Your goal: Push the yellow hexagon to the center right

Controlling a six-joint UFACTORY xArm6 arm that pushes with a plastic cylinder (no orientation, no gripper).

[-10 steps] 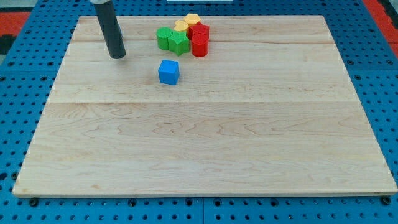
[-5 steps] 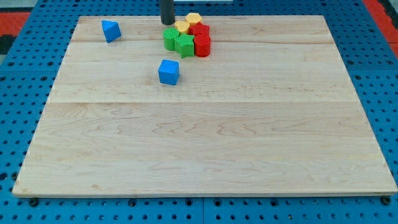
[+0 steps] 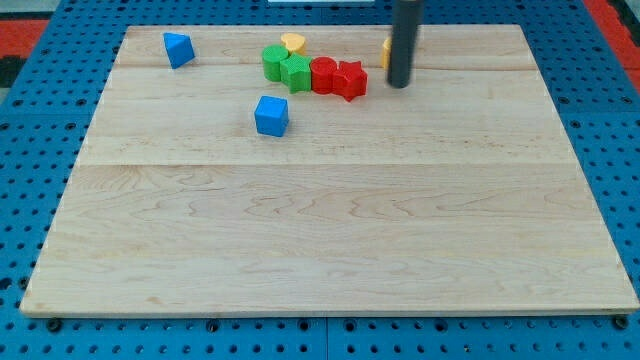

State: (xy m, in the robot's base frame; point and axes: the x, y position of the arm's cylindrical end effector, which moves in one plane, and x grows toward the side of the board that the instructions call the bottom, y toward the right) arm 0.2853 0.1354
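Observation:
My dark rod comes down from the view's top; my tip (image 3: 399, 84) rests on the board right of the block cluster. The yellow hexagon (image 3: 386, 50) is mostly hidden behind the rod, only its left edge showing, just above my tip. Left of it lie a red star-like block (image 3: 350, 80) and a red cylinder (image 3: 323, 75), then two green blocks (image 3: 295, 72) (image 3: 273, 61), with a second yellow block (image 3: 293, 42) above them.
A blue cube (image 3: 271, 116) sits below the cluster. A blue triangular block (image 3: 178, 48) is near the board's top left. The wooden board (image 3: 320, 230) lies on a blue pegboard table.
The rod swept right from the cluster's top left to its right side. The yellow hexagon moved right, away from the cluster. The red star-like block shifted right and down into a row with the red cylinder.

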